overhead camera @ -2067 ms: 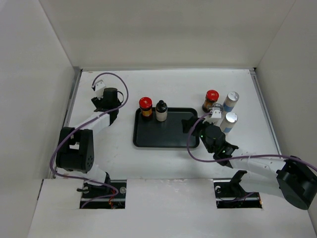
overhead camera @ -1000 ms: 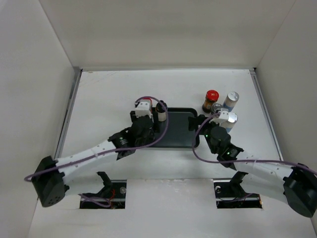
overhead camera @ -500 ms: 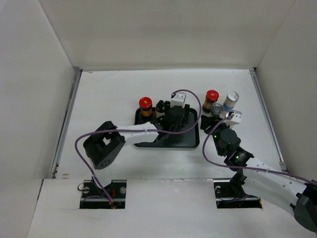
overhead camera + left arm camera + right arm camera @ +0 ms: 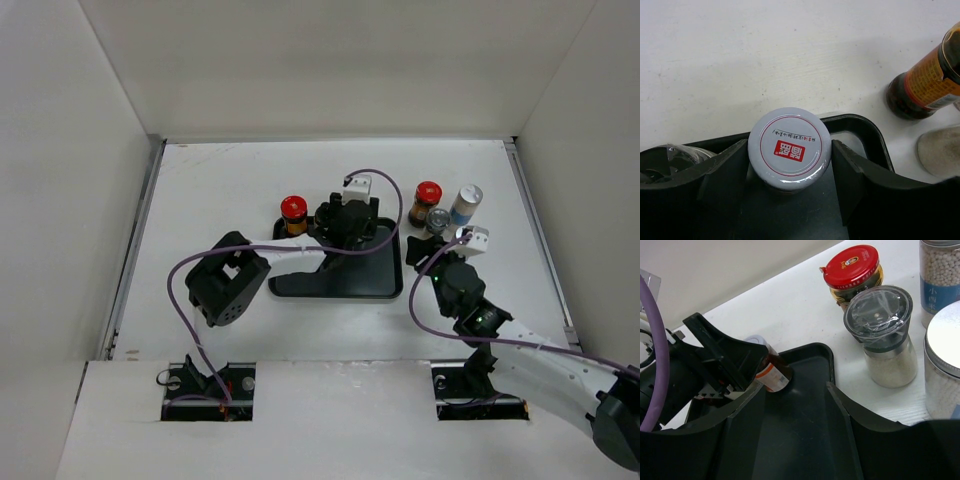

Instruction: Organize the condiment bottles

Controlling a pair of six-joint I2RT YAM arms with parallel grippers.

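Observation:
My left gripper (image 4: 790, 145) is shut on a pale-lidded jar (image 4: 790, 148) at the back of the black tray (image 4: 865, 125). The jar (image 4: 771, 371) leans, its base on the tray floor. In the top view the left gripper (image 4: 343, 218) hides it. A red-capped jar (image 4: 292, 210) stands in the tray's back left. My right gripper (image 4: 794, 386) is open by the tray's right edge with only bare floor between its fingers. Right of the tray stand a red-capped jar (image 4: 852, 265), a clear-lidded grinder (image 4: 885, 340) and two silver-capped cylinders (image 4: 940, 275) (image 4: 942, 355).
The tray (image 4: 340, 280) lies mid-table between both arms. White walls enclose the table on three sides. The left arm's purple cable (image 4: 385, 215) loops over the tray's back right corner. A dark jar with an orange label (image 4: 925, 85) stands just beyond that corner.
The left arm has swung from the table's left side across the tray to its back edge. The right arm has drawn back a little to the right.

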